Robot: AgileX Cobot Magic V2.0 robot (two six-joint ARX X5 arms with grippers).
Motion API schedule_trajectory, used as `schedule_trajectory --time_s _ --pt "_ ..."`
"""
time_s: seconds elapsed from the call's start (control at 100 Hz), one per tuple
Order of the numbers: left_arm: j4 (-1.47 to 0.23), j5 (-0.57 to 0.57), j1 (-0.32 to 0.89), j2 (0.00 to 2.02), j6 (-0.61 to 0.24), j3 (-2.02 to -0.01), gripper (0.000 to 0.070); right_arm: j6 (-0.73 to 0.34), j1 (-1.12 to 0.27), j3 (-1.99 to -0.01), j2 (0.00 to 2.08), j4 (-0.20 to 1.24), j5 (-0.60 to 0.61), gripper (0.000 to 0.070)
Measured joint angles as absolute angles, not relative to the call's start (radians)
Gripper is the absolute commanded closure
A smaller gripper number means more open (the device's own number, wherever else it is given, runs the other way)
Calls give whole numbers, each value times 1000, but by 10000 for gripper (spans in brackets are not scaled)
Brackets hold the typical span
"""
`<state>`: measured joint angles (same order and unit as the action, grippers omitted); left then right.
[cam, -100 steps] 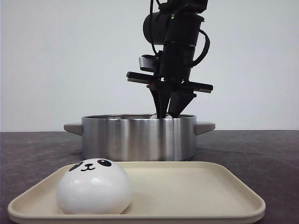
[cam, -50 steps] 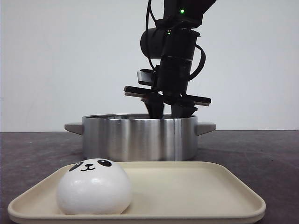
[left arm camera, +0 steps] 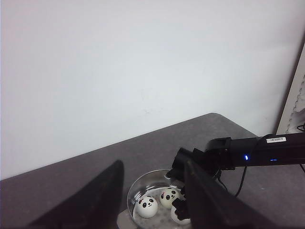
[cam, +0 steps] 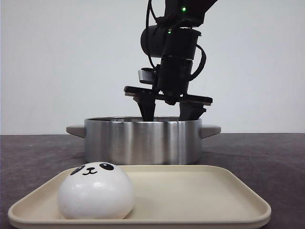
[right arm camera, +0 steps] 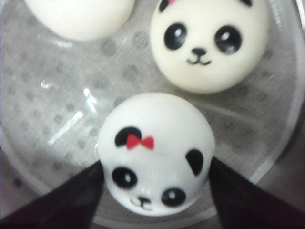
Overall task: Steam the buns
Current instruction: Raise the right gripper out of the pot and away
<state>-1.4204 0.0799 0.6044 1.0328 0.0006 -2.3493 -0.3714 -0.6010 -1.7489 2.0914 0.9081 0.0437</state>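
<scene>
My right claw (cam: 167, 110) has lifted and spread since a second ago: then its fingers were close together and sunk below the rim of the steel steamer pot (cam: 143, 140), and now they stand wide apart with the tips still below the rim. In my right wrist view the fingers (right arm camera: 71, 200) flank a panda bun with a red bow (right arm camera: 157, 152) without touching it, so I judge I have just let it go onto the perforated steamer tray (right arm camera: 62, 95). It sits next to a panda bun (right arm camera: 209, 43) with a pink bow, and part of a third bun (right arm camera: 81, 14) shows near them. From my left wrist camera, held high and well away, I see three buns (left arm camera: 147, 206) in the pot and my left claw's fingers (left arm camera: 95, 200) spread with nothing between them. One more panda bun (cam: 95, 191) rests on the left end of the beige tray (cam: 200, 195) in front of the pot. So three of four look placed, and the one on the tray seems to be what is left to fetch.
</scene>
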Motion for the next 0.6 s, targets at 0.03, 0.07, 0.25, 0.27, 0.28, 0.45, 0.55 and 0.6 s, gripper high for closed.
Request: schedule_trajectory --time_s 0.03,0.07,0.25,0.27,0.28,0.45,0.55,0.6 --pt "-1420 80 604 1033 1 -2349 480 -373 -601 -1756 2091 910 33 142" --pt "-1420 80 604 1033 1 -2349 480 -374 -600 -1765 2091 911 23 140" --pt "-1420 80 604 1033 1 -2349 480 -374 -598 -1794 2091 912 22 135" --pt "-1420 80 604 1033 1 -2349 480 -374 -597 -1796 2091 913 22 135" --pt "-1420 80 604 1033 1 -2349 480 -374 -596 -1798 2091 914 22 135" --pt "-1420 80 604 1033 1 -2349 480 -359 -596 -1876 2091 939 23 137" --pt "-1420 80 604 1032 0 -2341 480 -316 -599 -1982 2085 961 10 159" --pt "-1420 80 604 1032 -5 -2328 480 -295 -605 -2022 2064 960 -14 200"
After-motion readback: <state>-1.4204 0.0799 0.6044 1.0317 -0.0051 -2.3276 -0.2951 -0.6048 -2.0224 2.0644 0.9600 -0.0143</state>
